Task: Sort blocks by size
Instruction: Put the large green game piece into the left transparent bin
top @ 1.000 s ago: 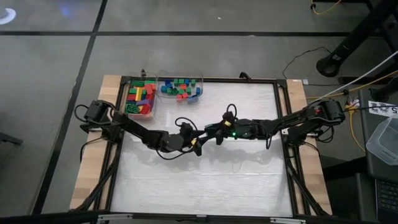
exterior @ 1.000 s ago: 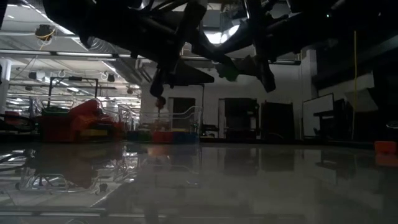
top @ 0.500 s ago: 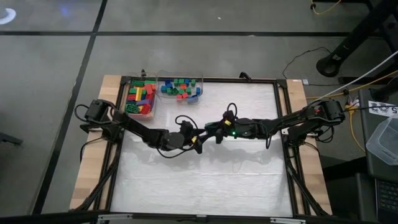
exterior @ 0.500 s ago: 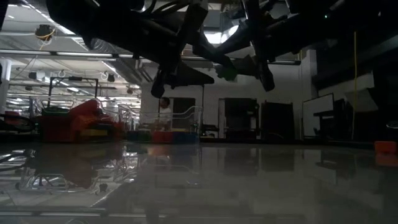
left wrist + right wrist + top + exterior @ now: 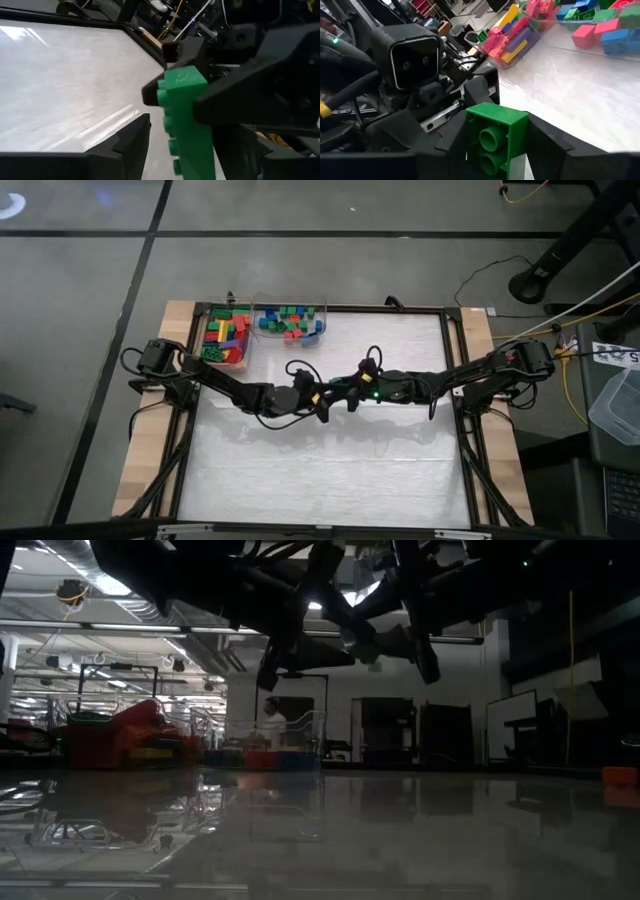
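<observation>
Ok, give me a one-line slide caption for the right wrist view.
Right gripper holding a long green studded plastic brick, facing the left gripper; two clear bins of sorted blocks behind.

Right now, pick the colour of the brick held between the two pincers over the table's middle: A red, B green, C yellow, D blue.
B: the long studded brick is green in both wrist views, with the right pincer closed on it as the left pincer meets it.

Two trays [image 5: 226, 358], one green block [image 5: 496, 134]
</observation>
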You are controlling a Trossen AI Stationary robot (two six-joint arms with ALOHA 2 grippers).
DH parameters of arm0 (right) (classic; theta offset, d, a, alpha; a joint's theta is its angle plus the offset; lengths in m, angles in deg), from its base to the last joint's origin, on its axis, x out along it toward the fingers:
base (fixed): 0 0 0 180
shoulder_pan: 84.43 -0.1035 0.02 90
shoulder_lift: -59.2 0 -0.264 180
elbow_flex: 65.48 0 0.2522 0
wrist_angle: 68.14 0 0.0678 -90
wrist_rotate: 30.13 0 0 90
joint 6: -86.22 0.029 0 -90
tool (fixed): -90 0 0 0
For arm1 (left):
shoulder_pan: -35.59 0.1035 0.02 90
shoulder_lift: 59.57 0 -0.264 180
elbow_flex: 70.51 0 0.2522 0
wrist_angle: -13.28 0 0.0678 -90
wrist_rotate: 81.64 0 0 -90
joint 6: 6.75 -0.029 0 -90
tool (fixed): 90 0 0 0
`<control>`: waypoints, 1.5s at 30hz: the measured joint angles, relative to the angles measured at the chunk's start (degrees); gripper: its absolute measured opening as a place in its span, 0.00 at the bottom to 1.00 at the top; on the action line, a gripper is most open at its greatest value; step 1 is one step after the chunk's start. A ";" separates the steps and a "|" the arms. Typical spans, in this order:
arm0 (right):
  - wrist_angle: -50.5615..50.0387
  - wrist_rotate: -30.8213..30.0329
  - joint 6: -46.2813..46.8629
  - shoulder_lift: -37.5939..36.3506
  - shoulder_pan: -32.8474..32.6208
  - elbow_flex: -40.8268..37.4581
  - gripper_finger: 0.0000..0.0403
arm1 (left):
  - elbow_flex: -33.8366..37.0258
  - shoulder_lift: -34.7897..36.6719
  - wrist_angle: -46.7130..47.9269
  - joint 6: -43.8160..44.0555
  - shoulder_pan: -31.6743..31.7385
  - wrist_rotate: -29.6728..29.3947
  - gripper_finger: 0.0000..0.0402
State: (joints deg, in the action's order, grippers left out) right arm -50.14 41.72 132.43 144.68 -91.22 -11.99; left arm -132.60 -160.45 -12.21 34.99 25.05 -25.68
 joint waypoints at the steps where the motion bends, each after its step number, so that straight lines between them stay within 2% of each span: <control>1: 0.27 0.00 -0.01 0.00 0.00 0.00 0.41 | -0.11 0.00 0.37 0.01 -0.01 0.27 0.47; 13: 0.58 -0.35 -0.84 0.05 0.00 -0.11 0.42 | -0.10 0.02 3.28 -2.10 -0.05 0.81 0.19; 19: 0.88 -0.26 -0.16 0.05 0.02 -0.11 0.46 | -0.10 0.03 4.30 -6.06 -0.27 0.75 0.19; 26: 1.66 -0.15 -0.10 0.00 0.04 -0.09 0.59 | -0.10 0.09 5.05 -8.06 -0.61 0.85 0.20; 28: 1.08 -0.15 -3.47 -0.95 0.07 -0.09 0.62 | -0.10 0.84 7.57 -8.96 -0.60 0.88 0.21; 32: 0.71 -0.15 -15.65 -4.54 0.04 -0.06 0.64 | -0.05 5.20 16.89 -8.98 -0.57 0.88 0.20; 36: -4.60 -0.63 -20.82 -10.16 0.09 0.02 0.63 | -0.05 13.13 31.18 -10.22 -0.13 0.32 0.21; 39: -13.21 -2.11 -20.91 -15.17 0.62 0.04 0.62 | -0.05 20.48 44.13 -9.85 0.80 -2.44 0.21; 45: -35.79 -7.99 -16.31 -22.48 2.43 0.04 0.60 | -0.05 35.37 71.59 -4.64 4.81 -12.69 0.20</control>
State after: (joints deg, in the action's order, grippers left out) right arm -85.94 33.72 116.12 122.20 -88.79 -11.95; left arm -132.65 -125.08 59.39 30.35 29.87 -38.37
